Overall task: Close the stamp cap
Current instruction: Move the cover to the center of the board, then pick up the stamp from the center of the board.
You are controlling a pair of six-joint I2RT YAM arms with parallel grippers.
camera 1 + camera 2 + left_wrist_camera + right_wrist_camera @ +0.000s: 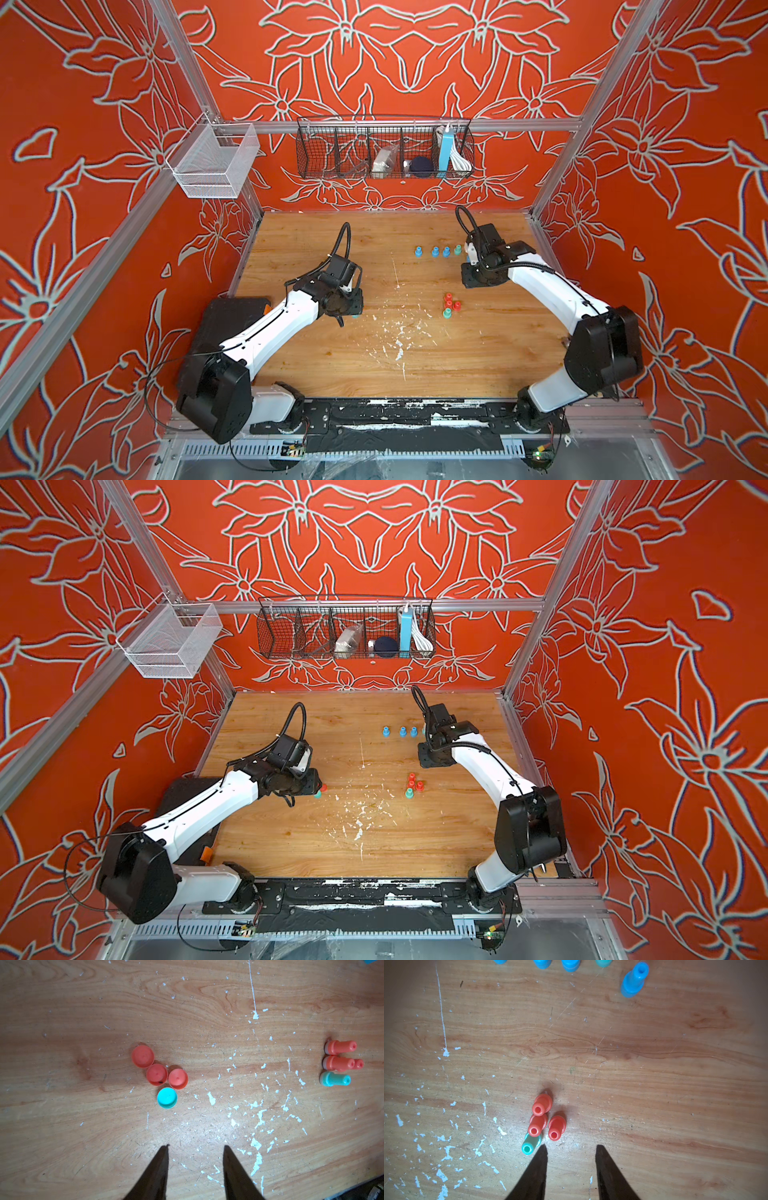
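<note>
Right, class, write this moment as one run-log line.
left gripper: open, empty | right gripper: open, empty | teal cap: loose beside three red caps | teal stamp: upright beside three red stamps | capping: pending

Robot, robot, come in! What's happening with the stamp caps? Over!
Left gripper open, empty, near four loose caps. Right gripper open, empty, near the uncapped stamps. Nothing blocking either.

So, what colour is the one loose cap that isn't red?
Teal cap, best in left wrist view.
</note>
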